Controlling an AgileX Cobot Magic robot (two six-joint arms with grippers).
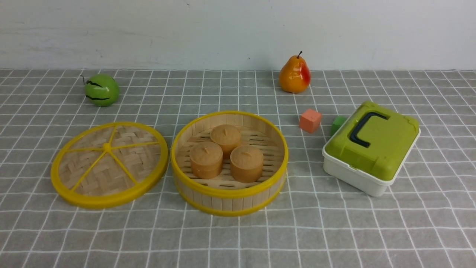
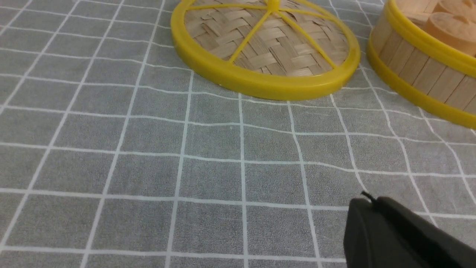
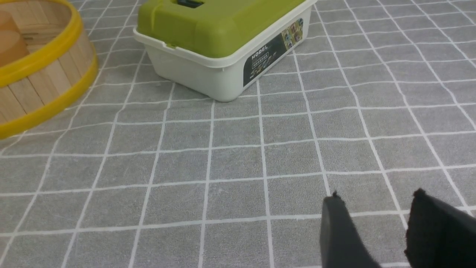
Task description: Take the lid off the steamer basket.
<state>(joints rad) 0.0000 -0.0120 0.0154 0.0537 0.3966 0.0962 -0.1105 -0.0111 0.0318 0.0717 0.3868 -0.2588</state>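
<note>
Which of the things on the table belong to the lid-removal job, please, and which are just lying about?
Belongs to the job:
- lid, lying flat on the cloth beside the basket
- steamer basket, open, holding three buns

Just lying about:
- green watermelon
- pear
- orange cube
- green cube
- green-lidded box

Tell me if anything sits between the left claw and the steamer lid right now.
Nothing visible does. In the left wrist view only bare checked cloth lies between the left claw and the lid, which already rests flat on the cloth beside the open steamer basket.
</note>
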